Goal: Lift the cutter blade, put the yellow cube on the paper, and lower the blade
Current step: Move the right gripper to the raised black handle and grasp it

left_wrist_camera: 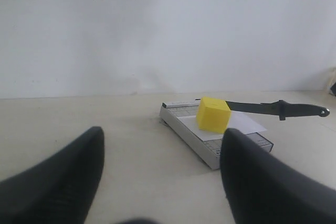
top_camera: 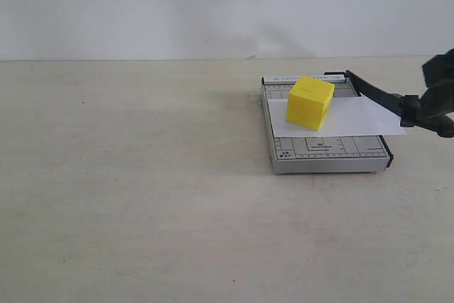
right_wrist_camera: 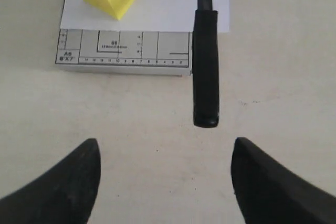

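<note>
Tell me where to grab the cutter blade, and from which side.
Grip the cutter blade at its thick rounded handle end, coming from the table side beyond the trimmer, where the open right gripper sits. The handle juts past the base, well away from the yellow cube, so jaws can straddle it; the thin lever offers little hold.

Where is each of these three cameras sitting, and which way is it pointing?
Exterior: off the arms, above the table, facing the wall; right pincer at the edge.
Left wrist: low, looking across at the trimmer; left pincer frames it.
Right wrist: looking down on the cutter blade; own pincer shows.
Shared: all see the yellow cube on the paper.
</note>
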`<control>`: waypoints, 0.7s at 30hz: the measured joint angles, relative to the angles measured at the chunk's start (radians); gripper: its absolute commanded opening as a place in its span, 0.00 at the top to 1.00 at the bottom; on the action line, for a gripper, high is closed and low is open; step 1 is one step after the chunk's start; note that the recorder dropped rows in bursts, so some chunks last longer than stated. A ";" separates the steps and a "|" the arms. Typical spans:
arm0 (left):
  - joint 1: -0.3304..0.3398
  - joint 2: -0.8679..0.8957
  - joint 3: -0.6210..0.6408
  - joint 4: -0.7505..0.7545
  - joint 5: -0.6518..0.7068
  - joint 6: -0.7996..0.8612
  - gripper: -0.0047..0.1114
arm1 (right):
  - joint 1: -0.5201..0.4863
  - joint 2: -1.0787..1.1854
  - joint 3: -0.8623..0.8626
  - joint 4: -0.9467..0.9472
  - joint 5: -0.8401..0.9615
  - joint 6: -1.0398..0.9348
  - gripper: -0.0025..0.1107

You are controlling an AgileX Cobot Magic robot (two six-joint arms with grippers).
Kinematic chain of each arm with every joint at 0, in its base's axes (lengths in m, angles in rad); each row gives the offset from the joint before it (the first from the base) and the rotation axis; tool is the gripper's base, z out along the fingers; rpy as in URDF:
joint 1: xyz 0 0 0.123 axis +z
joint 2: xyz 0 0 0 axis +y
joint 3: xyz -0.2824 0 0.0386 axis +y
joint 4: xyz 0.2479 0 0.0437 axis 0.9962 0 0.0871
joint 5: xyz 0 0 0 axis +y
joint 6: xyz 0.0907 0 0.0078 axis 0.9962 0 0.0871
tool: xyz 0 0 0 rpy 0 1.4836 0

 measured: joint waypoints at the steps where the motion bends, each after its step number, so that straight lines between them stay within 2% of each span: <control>1: 0.000 0.000 0.000 0.000 0.000 0.000 0.44 | 0.000 0.033 -0.022 0.005 0.016 -0.013 0.39; 9: 0.000 0.000 0.000 0.000 0.000 0.000 0.44 | 0.000 0.215 -0.113 -0.013 0.055 -0.052 0.39; 21: 0.000 0.000 0.000 0.000 0.000 -0.002 0.44 | 0.000 0.264 -0.117 -0.184 0.057 -0.047 0.39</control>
